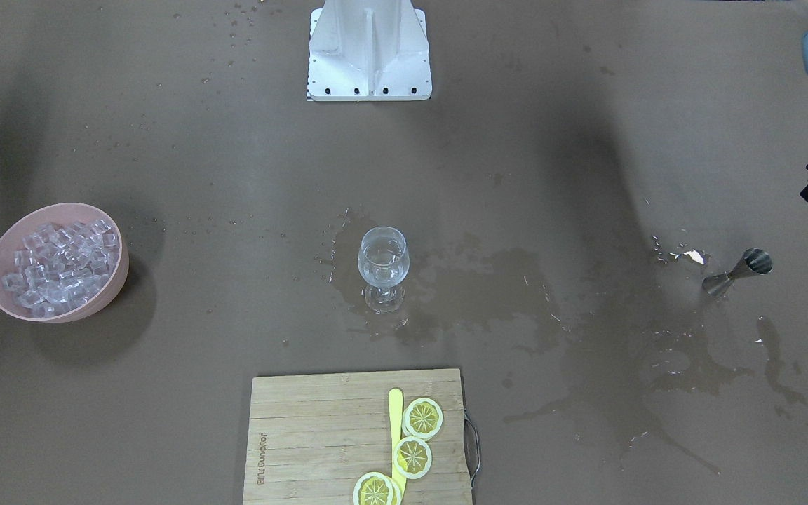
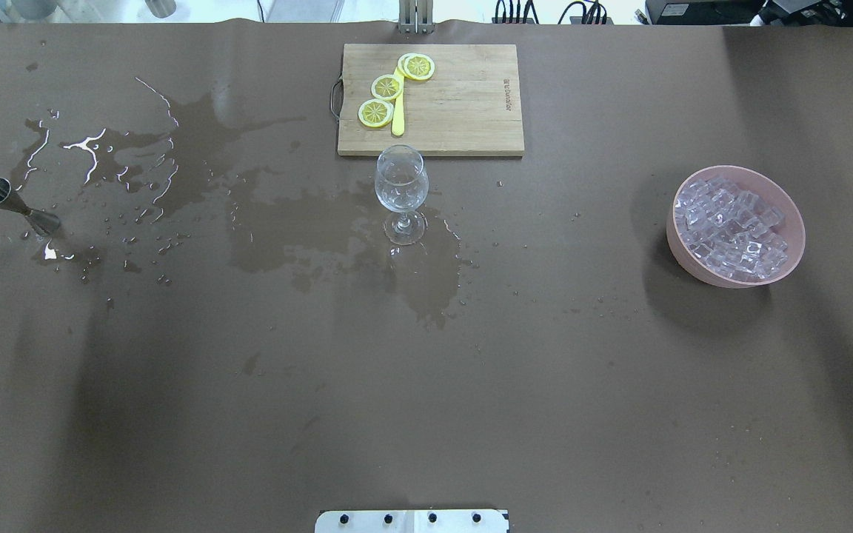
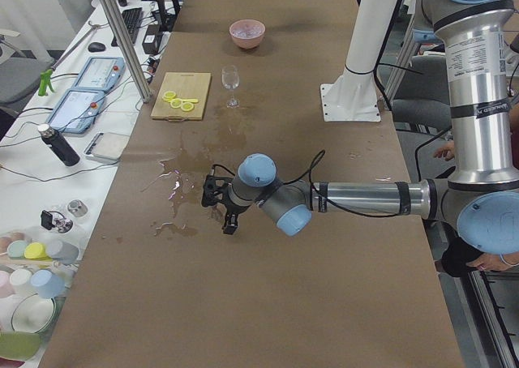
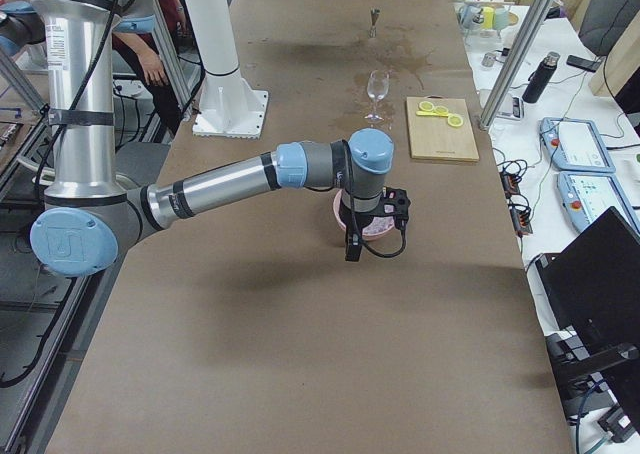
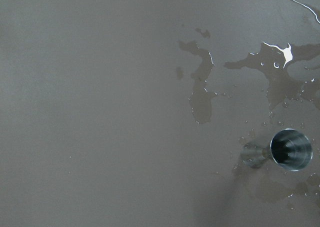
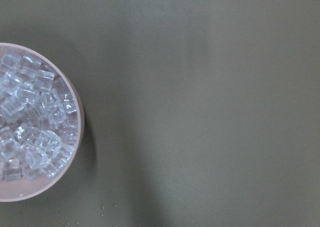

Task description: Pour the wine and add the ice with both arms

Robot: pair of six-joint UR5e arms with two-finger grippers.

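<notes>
The ice [image 2: 734, 229] heaps in the pink bowl [image 2: 686, 259], just beside the right arm's fingers [image 4: 352, 246], clearly the nearer pair; the left arm's fingers [image 3: 229, 220] hang over by the jigger [image 2: 15, 206]. Both pairs are open.

Four lemon slices [image 2: 387, 86], one glass [image 2: 400, 178]

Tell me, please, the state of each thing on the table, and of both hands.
Wine glass: upright, standing on a wet patch.
Jigger: upright.
Pink bowl: upright, full of ice.
Cutting board: lying flat, carrying lemon slices.
Left hand: raised; open.
Right hand: raised near the bowl; open.
</notes>
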